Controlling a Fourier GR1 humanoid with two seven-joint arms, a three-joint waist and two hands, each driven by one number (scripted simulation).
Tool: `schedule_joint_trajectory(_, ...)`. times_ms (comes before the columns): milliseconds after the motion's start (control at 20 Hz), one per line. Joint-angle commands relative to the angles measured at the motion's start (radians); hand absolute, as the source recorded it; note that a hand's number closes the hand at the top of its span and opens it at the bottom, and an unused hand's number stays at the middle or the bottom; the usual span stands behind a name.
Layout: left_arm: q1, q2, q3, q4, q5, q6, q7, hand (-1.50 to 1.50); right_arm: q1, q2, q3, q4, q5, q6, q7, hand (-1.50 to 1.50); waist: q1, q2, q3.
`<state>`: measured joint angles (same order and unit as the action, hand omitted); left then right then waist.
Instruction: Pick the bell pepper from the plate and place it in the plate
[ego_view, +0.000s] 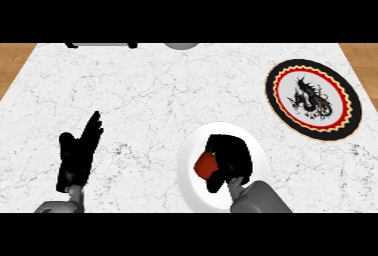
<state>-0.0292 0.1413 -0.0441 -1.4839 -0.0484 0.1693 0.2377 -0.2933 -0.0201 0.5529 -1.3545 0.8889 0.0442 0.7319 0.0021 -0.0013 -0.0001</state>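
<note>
Right forearm (258, 197) comes in over the front edge of the surface (148, 90), and its right hand (230, 157) hangs above a plain white plate (193, 192) that sits close to that front edge, a little right of the middle. The black fingers are curled down over a red bell pepper (204, 165), wrapped around its far and right sides, so only its left flank shows; this looks like a grasp made to lift it clear. Whether the pepper rests on the white plate or is already raised off it cannot be told from this steep angle. A decorated plate (314, 100), ringed in black, red and yellow with a dark figure at its centre, lies well apart near the right edge and bears nothing, so it is probably the place meant for the pepper. A carry away from the front edge and toward the right edge is what the next move calls for. The left hand (77, 155) rests open toward the front left corner, fingers straight and pointing away, well clear of both plates.
</note>
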Motion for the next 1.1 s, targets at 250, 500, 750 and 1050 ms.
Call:
schedule_joint_trajectory(250,0.018,0.001,0.000,-0.028,0.008,-0.014,-0.005,0.00,0.011,-0.321,-0.006,-0.072,-0.133,0.030,-0.650,1.50,0.009,0.005,0.003)
schedule_joint_trajectory(500,-0.007,-0.005,0.015,0.024,-0.007,0.003,-0.024,0.00,-0.010,-0.492,-0.178,-0.181,-0.212,0.007,-0.863,1.50,-0.014,0.000,0.000)
schedule_joint_trajectory(750,0.036,0.014,0.000,-0.035,-0.011,-0.020,-0.005,0.00,-0.010,-0.474,-0.369,-0.219,-0.309,-0.091,-0.892,1.50,-0.006,-0.002,0.001)
schedule_joint_trajectory(1050,0.072,-0.008,0.008,-0.012,0.002,-0.032,-0.062,0.00,-0.070,-0.522,-0.560,-0.129,-0.382,-0.056,-0.883,1.50,0.003,0.001,0.000)
